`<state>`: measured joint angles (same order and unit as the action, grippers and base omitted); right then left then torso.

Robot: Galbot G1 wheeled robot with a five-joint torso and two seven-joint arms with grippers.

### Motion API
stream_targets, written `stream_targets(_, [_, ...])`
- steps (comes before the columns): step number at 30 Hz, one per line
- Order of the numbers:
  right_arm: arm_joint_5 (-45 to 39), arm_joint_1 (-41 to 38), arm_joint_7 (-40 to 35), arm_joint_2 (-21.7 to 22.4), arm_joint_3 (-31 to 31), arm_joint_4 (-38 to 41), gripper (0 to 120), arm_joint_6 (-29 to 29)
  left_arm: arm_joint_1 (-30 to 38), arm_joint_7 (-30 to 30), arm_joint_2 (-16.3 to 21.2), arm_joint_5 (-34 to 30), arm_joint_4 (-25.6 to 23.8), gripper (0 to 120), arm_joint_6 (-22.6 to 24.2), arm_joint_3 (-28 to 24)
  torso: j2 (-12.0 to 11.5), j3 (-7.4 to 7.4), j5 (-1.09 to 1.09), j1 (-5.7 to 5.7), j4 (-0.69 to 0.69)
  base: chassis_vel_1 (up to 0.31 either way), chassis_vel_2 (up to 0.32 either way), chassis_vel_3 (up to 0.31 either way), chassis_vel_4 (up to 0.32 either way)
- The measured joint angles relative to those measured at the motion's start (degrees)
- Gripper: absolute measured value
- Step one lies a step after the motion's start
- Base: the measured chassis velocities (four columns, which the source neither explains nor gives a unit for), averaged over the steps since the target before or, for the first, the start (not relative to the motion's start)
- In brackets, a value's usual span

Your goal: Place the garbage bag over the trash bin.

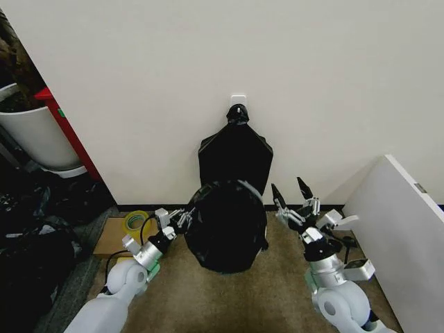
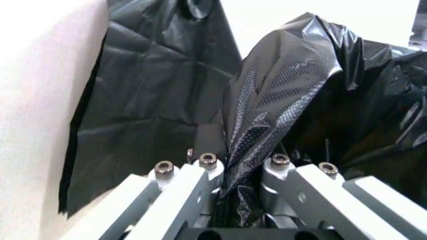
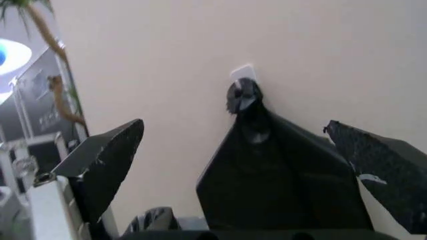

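The glossy black garbage bag point(image 1: 225, 225) is draped over the trash bin on the carpet by the wall. Of the bin I see just a thin pale arc of rim point(image 1: 254, 190) at the bag's far right. My left gripper point(image 1: 182, 220) is at the bag's left edge, shut on a crinkled fold of the plastic point(image 2: 267, 115), which rises between its fingers point(image 2: 207, 165). My right gripper point(image 1: 293, 191) hangs open just right of the bag, apart from it, with nothing between its black fingertips point(image 3: 110, 155).
A flat black knotted bundle point(image 1: 236, 156) hangs from a wall hook point(image 3: 243, 72) right behind the bin. A white pot point(image 1: 35, 135) and dark bags point(image 1: 35, 243) crowd the left. A yellow tape roll point(image 1: 137, 222) lies on cardboard point(image 1: 111, 243). A white panel point(image 1: 399, 229) stands on the right.
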<state>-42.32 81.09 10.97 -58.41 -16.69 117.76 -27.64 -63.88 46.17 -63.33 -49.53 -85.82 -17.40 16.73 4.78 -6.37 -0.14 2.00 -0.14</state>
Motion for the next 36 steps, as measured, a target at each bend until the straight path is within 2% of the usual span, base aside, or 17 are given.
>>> stream_targets(2, [0.86, -0.06, 2.79, 1.61, 0.34, -1.62, 100, 0.20, 1.21, 4.03, 0.19, 0.14, 1.81, 4, -1.28, 0.58, 0.00, 0.00, 0.00, 0.00, 0.00, 0.000, 0.000, 0.000, 0.000])
stream_targets(8, [2.90, -1.63, 11.51, 4.08, 0.35, -7.37, 100, -0.63, 3.03, 7.82, 1.53, 0.75, 3.74, 4, -2.38, 1.50, 0.00, 0.00, 0.02, 0.00, 0.01, 0.000, 0.000, 0.000, 0.000])
stream_targets(23, [7.00, -3.26, 10.82, 3.61, 1.19, -10.76, 100, 0.57, 4.07, 9.65, 1.55, 0.84, 4.04, 4, -2.16, 1.17, 0.00, 0.00, 0.00, 0.00, 0.00, 0.000, 0.000, 0.000, 0.000])
stream_targets(36, [9.28, -4.94, 8.67, 2.89, 0.69, -15.81, 100, 0.19, 2.33, 11.74, 1.00, -0.11, 1.56, 4, -0.74, 1.80, 0.00, 0.01, 0.00, 0.00, 0.01, 0.000, 0.000, 0.000, 0.000])
